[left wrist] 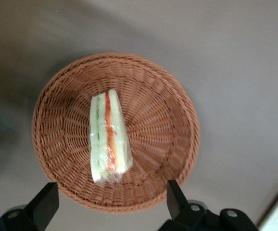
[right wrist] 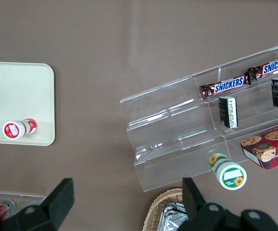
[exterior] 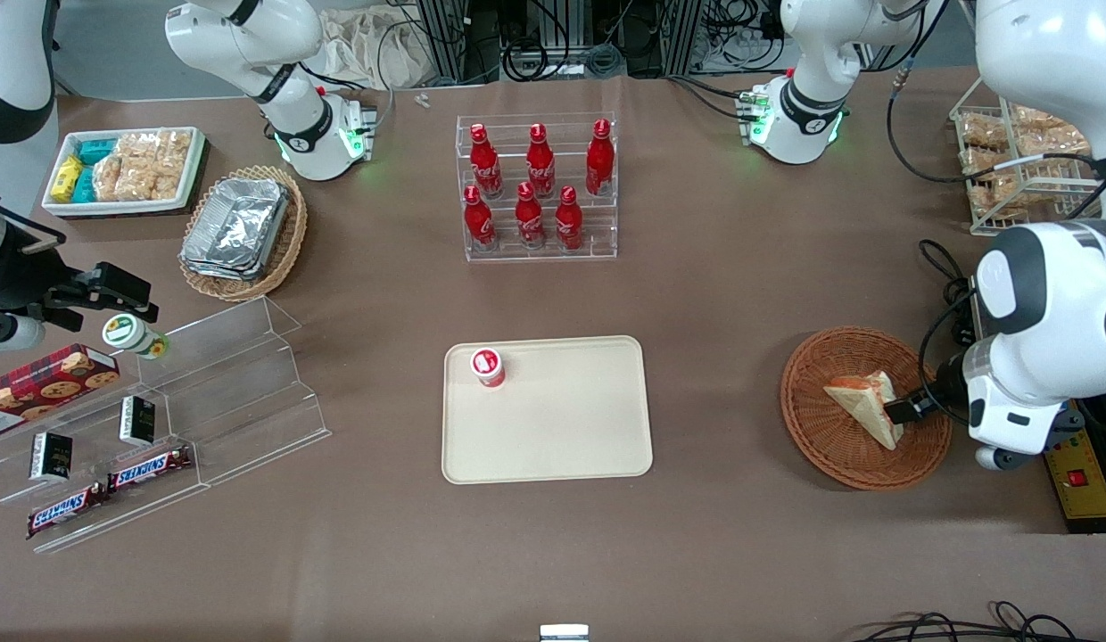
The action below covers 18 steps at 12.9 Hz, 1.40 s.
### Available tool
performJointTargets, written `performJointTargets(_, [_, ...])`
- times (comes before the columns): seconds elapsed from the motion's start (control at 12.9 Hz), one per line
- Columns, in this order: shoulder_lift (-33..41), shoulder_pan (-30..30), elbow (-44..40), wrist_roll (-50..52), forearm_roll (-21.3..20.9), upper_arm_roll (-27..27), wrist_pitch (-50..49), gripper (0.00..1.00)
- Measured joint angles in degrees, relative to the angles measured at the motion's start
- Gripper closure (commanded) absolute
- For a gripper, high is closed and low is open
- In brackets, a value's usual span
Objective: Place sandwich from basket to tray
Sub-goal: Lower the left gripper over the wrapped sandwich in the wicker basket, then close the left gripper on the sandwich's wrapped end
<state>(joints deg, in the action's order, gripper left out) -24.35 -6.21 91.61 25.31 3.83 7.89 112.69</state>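
Hovering over the round reddish-brown woven wicker basket (exterior: 865,419), our left arm's black two-finger gripper (left wrist: 109,204) hangs with its jaws spread wide apart, clamped on nothing. In the wrist view the two fingers (left wrist: 44,204) straddle the basket's rim, clear of the food. The small clear-wrapped triangular sandwich of pale white bread (left wrist: 109,139) lies in the basket, a little off its middle, with the orange-red and green filling showing along its upturned edge. In the front view we see the sandwich (exterior: 865,401) resting in the basket toward the working arm's end of the table, with the gripper (exterior: 910,408) at its edge.

The flat beige rectangular tray with rounded corners (exterior: 553,428) sits near the middle of the table, well apart from the basket. A small red-and-white lidded cup (exterior: 487,366) stands on the tray, at the corner farther from the front camera and toward the parked arm's end. Farther from the camera than the tray stands a clear acrylic rack of red cola bottles (exterior: 537,189).
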Motion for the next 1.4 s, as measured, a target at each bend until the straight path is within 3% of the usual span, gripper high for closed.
performJointTargets(0.47, [-3.7, 2.0, 4.2, 2.6, 2.9, 0.0, 6.7, 0.00])
performJointTargets(1.4, [-3.9, 2.0, 10.3, 4.9, 3.6, -0.1, 12.6, 0.00])
